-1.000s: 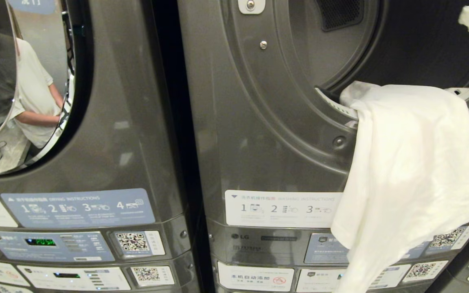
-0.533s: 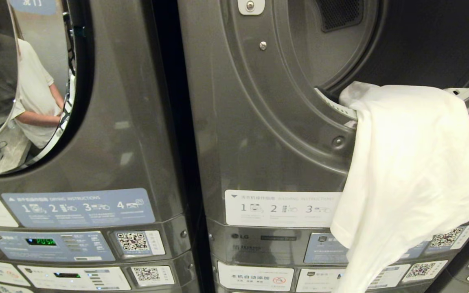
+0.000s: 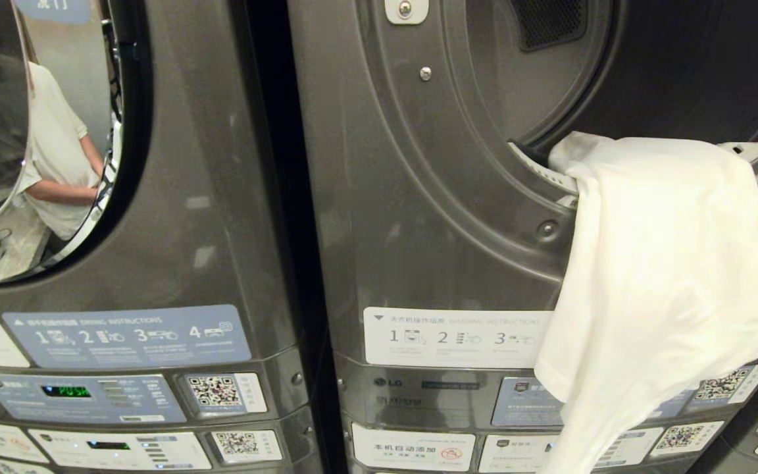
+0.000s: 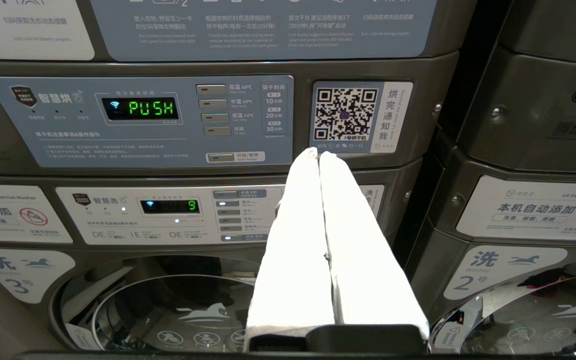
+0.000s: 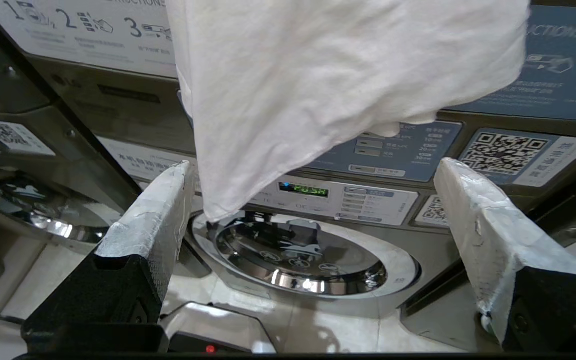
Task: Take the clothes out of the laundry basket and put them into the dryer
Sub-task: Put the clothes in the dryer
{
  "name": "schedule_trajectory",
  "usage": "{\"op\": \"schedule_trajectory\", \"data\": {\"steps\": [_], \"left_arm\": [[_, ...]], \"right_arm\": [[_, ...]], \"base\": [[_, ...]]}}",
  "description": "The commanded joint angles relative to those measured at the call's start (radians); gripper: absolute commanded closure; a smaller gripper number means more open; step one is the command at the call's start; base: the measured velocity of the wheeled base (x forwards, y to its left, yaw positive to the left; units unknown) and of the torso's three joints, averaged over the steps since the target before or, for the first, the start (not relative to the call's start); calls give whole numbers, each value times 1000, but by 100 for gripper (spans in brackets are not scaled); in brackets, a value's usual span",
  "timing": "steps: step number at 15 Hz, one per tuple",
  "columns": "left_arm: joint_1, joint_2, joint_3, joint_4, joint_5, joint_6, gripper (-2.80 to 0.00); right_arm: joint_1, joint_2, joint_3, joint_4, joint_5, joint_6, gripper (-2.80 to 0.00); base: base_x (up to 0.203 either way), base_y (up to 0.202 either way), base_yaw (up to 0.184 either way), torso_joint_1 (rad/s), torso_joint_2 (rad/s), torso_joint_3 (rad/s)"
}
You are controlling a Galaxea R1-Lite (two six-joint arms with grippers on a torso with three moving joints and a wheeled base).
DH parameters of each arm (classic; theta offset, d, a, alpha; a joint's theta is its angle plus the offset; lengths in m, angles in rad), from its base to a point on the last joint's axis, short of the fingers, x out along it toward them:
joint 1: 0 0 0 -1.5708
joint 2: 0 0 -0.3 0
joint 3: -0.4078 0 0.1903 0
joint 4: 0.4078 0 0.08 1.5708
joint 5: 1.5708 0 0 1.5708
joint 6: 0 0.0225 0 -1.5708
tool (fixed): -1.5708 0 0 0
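Shirt (image 3: pixel 662 276) hangs over the dryer (image 3: pixel 445 217) door rim, mostly outside. You see the right gripper (image 5: pixel 313 220) wide open and empty below it, so push it in next.

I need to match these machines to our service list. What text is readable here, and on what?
"PUSH": green display of the upper control panel.
"9": lower display.
"LG Commercial Washer": label.
"LG": badge on the open dryer.
"1 2 3": instruction sticker.
Fine print: unreadable.
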Motion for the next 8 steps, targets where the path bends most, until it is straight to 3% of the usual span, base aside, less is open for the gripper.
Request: {"op": "schedule_trajectory", "data": {"steps": [1, 8], "left_arm": [[0, 0, 0, 0, 0, 0, 0], [0, 0, 0, 0, 0, 0, 0]], "right_arm": [[1, 56, 19, -26, 1, 18, -280], [1, 352, 49, -292, 2, 134, -280]], "base": [[0, 0, 0, 0, 0, 0], [0, 0, 0, 0, 0, 0]]}}
